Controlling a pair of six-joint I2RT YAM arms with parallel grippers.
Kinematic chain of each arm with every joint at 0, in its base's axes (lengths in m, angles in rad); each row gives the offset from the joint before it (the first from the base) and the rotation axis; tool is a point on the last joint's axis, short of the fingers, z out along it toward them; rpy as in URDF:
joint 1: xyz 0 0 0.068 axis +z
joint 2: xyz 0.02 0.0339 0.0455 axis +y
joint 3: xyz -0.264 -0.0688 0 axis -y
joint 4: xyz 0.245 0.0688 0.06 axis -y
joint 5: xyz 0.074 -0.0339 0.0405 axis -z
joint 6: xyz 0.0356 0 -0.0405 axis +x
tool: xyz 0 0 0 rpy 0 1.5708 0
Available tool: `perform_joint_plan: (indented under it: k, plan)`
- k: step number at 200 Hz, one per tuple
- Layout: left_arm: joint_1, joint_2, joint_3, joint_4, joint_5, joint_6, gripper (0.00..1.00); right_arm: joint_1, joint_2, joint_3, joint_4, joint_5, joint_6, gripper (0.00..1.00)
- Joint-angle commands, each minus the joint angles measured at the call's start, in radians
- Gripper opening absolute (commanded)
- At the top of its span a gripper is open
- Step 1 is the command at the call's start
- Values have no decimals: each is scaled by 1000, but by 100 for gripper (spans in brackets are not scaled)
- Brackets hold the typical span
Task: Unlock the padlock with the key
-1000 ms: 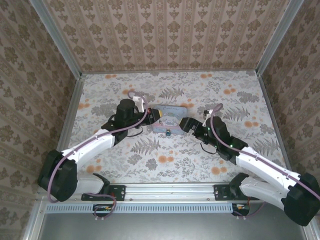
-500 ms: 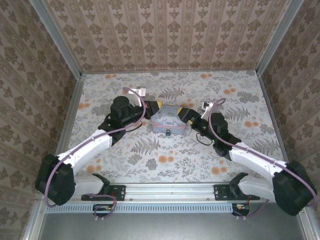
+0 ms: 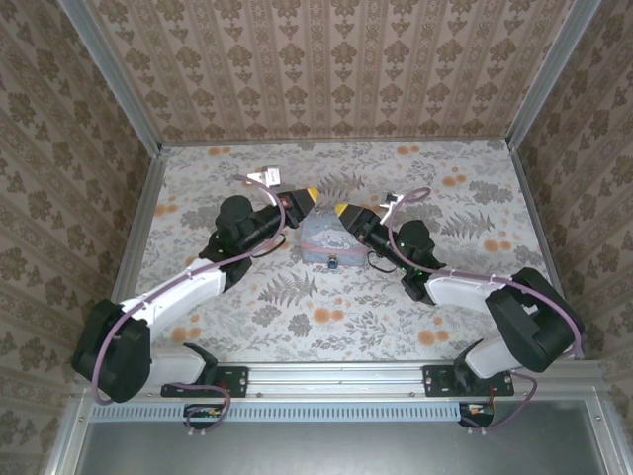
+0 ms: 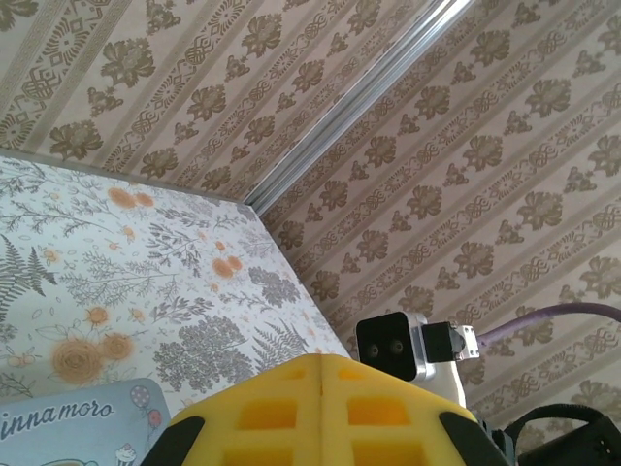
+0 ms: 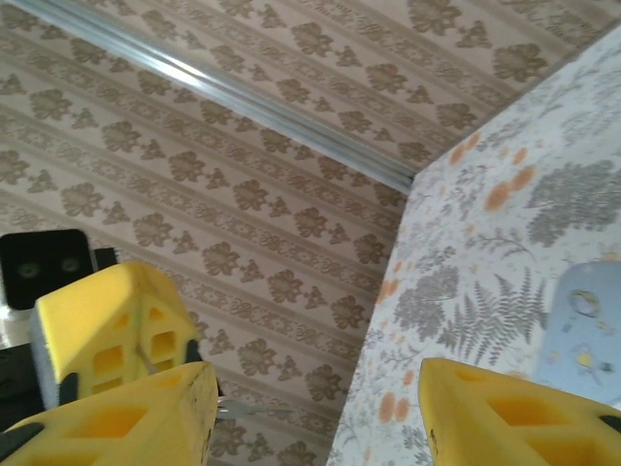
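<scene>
Bright even light, soft shadows (wrist foregrounds blurry).

I count one blue cartoon tin (image 3: 326, 237), one tiny dark padlock (image 3: 334, 263), and two grippers of mine: the left gripper (image 3: 309, 195) and the right gripper (image 3: 342, 210).

Brown damask-patterned walls (image 3: 326, 69), grey-and-orange floral floor (image 3: 297, 336), aluminium corner posts (image 3: 111, 74)

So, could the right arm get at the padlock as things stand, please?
Probably yes. The padlock sits uncovered at the tin's near edge, and the right gripper is open above the tin's far part. It would need to pull back and tip down.
</scene>
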Motion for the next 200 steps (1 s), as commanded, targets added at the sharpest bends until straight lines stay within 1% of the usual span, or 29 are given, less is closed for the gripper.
perform_joint_plan:
  k: [1,24,96,142,170,200]
  plan:
    - [-8,14,-16,93,-28,-66,0,20,34,53,141,-35,4,58]
    - [-15,26,-19,110,-29,-89,0,30,61,74,165,-42,2,56]
    - [-26,45,-30,129,-38,-106,0,43,100,93,194,-63,14,45]
    - [-28,49,-28,133,-44,-110,0,56,114,93,214,-73,26,43]
    - [-28,49,-29,133,-45,-109,0,63,121,91,219,-74,29,38]
    - [-29,50,-30,131,-47,-110,0,68,123,88,228,-75,31,36]
